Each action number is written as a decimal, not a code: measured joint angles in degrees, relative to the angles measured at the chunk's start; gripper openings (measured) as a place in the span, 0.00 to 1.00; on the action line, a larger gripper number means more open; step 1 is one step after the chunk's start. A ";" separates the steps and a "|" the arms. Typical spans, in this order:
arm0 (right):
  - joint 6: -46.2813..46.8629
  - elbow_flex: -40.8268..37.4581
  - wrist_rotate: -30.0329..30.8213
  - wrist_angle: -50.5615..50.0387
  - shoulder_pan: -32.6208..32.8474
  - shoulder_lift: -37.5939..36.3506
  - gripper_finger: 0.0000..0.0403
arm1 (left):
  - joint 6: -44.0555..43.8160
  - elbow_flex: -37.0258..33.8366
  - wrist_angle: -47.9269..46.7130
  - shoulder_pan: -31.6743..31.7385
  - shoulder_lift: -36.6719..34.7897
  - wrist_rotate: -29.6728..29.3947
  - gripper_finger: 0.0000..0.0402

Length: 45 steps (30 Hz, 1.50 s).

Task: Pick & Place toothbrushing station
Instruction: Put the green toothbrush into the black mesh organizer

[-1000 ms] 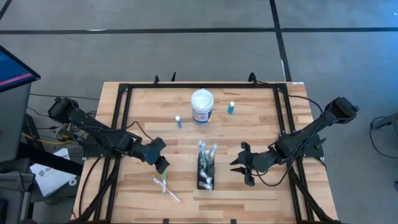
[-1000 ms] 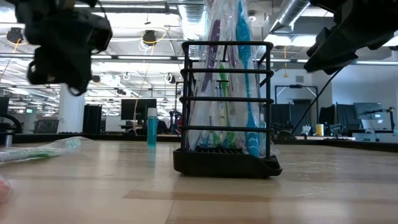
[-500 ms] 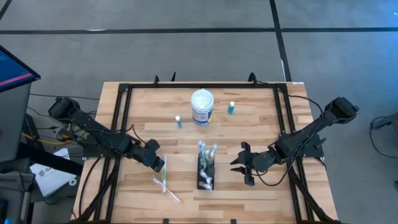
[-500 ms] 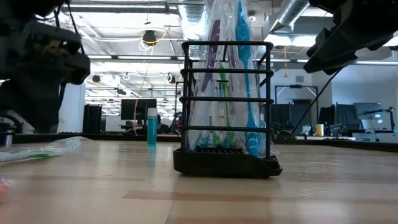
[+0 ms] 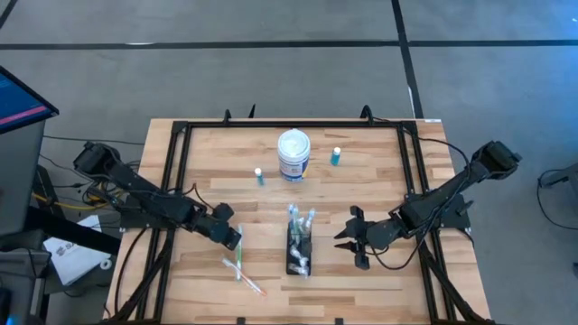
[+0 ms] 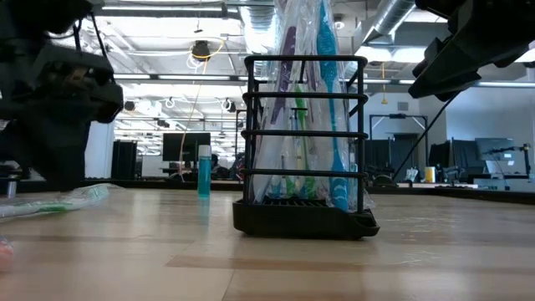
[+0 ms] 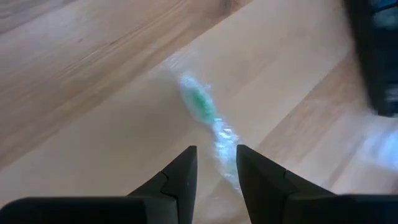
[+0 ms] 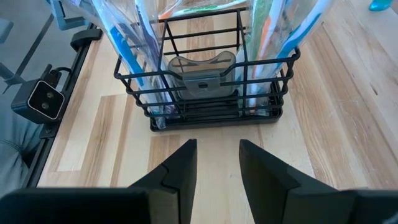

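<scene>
The black slotted holder (image 5: 298,246) stands on the table's near middle with several wrapped toothbrushes upright in it; it also shows in the low view (image 6: 305,155) and the right wrist view (image 8: 208,93). Two wrapped toothbrushes (image 5: 242,268) lie flat on the wood to its left. My left gripper (image 5: 232,237) is open, low over the far end of the green one (image 7: 208,118), its fingers standing on either side of the wrapper. My right gripper (image 5: 353,240) is open and empty just right of the holder, pointing at it.
A white round tub with a blue label (image 5: 293,153) stands at the far middle, with a small blue bottle on each side (image 5: 336,156) (image 5: 258,175). A black frame rail (image 5: 293,125) runs round the table. Bare wood lies along the near edge.
My left gripper has come down and a little toward the near edge, onto the far end of the wrapped toothbrushes lying left of the holder. The holder and the toothbrushes have stayed where they were.
</scene>
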 joint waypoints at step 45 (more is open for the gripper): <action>0.10 0.00 1.38 0.03 0.00 0.04 0.27 | 6.31 0.02 8.04 2.80 6.24 -2.60 0.04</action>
